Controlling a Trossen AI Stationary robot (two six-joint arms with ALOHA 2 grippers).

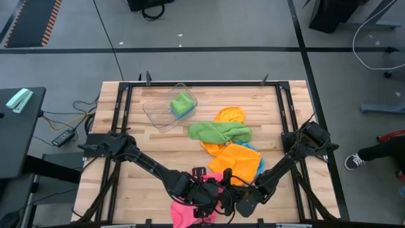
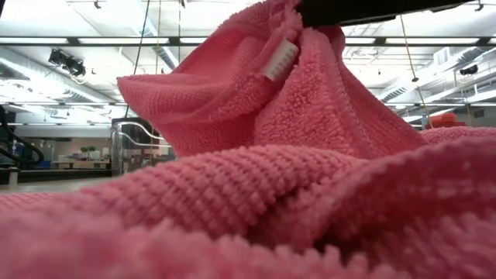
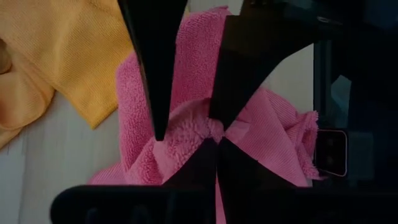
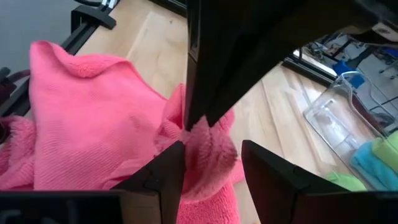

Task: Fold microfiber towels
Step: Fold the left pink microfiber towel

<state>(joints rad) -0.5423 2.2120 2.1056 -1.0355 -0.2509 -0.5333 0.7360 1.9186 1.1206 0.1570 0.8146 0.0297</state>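
From above, a pale wooden slatted desk (image 1: 253,107) carries a loose heap of soft cloths: a green microfiber towel (image 1: 219,132) lying across two orange microfiber towels (image 1: 236,159), with a sliver of sky blue showing at their edge. Farther back, a clear plastic tub (image 1: 159,113) holds another folded green and blue cloth. At the near edge, both dark arms meet over a bright pink fluffy microfiber towel (image 1: 190,210). The left hand (image 1: 204,194) and right hand (image 1: 242,202) sit just beside each other on it.

From desk level, the pink towel fills the picture, one corner with a white label lifted upward.

The left wrist view shows the left hand's fingers pressed together, clamped on a bunched ridge of pink cloth.

The right wrist view shows the right hand's fingers partly apart, with a fold of the pink towel lying between them.

This looks like the start of folding the pink towel: it is gathered, not flat. Next, the cloth probably needs spreading flat before one edge is carried over to the opposite edge.
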